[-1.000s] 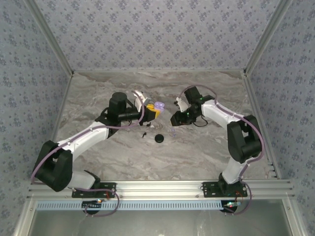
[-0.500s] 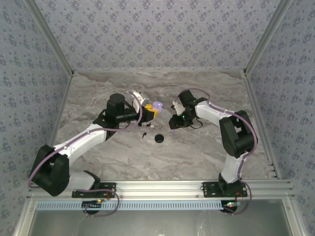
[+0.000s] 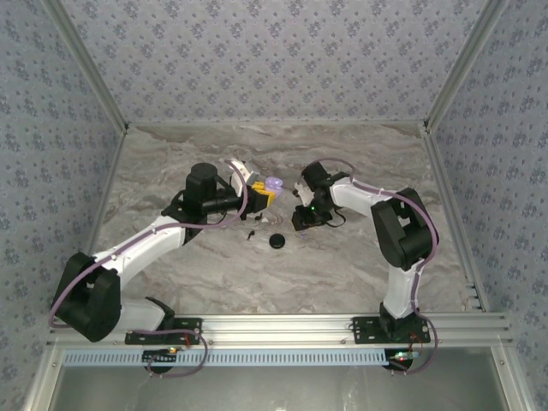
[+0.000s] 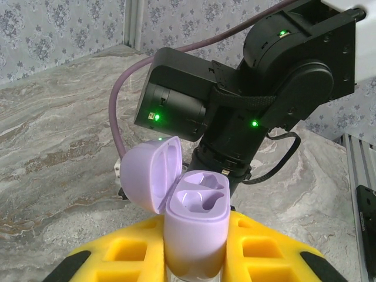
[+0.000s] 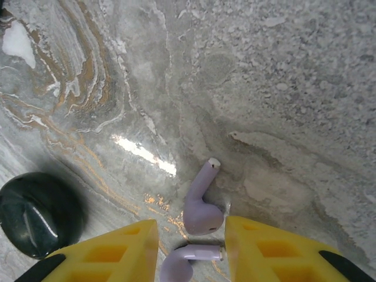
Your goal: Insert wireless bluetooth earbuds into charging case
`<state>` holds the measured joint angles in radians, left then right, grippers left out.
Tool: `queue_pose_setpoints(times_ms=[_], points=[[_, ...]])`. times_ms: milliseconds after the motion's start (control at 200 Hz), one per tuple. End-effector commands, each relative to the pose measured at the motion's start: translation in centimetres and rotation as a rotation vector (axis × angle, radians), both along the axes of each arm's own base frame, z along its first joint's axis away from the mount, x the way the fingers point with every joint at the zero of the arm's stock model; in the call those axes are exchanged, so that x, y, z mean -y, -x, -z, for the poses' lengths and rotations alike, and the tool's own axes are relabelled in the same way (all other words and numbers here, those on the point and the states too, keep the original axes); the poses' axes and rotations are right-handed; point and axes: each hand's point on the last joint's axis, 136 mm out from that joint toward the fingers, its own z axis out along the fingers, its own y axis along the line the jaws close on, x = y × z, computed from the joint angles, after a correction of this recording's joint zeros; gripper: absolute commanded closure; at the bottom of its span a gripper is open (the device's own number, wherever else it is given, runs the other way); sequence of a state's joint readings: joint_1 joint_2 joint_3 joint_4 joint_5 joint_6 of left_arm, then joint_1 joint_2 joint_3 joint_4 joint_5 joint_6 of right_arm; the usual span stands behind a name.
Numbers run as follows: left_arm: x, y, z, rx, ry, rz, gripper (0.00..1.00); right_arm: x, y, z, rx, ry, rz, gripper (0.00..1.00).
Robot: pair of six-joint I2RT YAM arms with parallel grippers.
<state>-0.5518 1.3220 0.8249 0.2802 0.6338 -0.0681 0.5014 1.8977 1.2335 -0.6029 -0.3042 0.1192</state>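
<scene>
The charging case is pale lilac, not black. It stands upright in my left gripper, which is shut on it, with the lid hinged open and both wells empty. From above, the case is held above the table's middle. Two lilac earbuds lie on the marble. One earbud has its stem pointing away, and the other lies crosswise nearer the camera. My right gripper hangs over them, open, with a yellow finger on each side of the pair.
A black round puck lies on the table just left of my right gripper, and it also shows as a dark glossy puck in the right wrist view. A tiny black piece sits left of it. The right arm's wrist stands close behind the case.
My right arm has moved down toward the table near the puck, and its jaws have narrowed slightly. The left arm has stayed still, holding the case.
</scene>
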Motion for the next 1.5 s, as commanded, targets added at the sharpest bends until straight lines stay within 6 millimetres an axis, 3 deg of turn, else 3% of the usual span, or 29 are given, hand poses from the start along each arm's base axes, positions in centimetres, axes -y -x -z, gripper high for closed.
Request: queue_pose_setpoints(times_ms=[0, 340, 845, 1119, 1494], points=[[-0.1, 0.3, -0.8, 0.035, 0.002, 0.006, 0.79, 0.2, 0.1, 0.7, -0.018, 0.055, -0.009, 0.64], [-0.1, 0.4, -0.8, 0.039, -0.003, 0.004, 0.79, 1.1, -0.4, 1.4, 0.000, 0.132, 0.015, 0.72], [-0.2, 0.3, -0.8, 0.039, -0.005, -0.005, 0.79, 4.7, -4.4, 0.3, 0.049, 0.202, 0.139, 0.76], [-0.1, 0.2, -0.8, 0.035, -0.002, -0.004, 0.79, 4.8, -4.7, 0.8, 0.023, 0.199, 0.137, 0.73], [-0.1, 0.1, -1.2, 0.038, 0.002, -0.004, 0.79, 4.5, -5.8, -2.1, 0.074, 0.123, 0.167, 0.60]])
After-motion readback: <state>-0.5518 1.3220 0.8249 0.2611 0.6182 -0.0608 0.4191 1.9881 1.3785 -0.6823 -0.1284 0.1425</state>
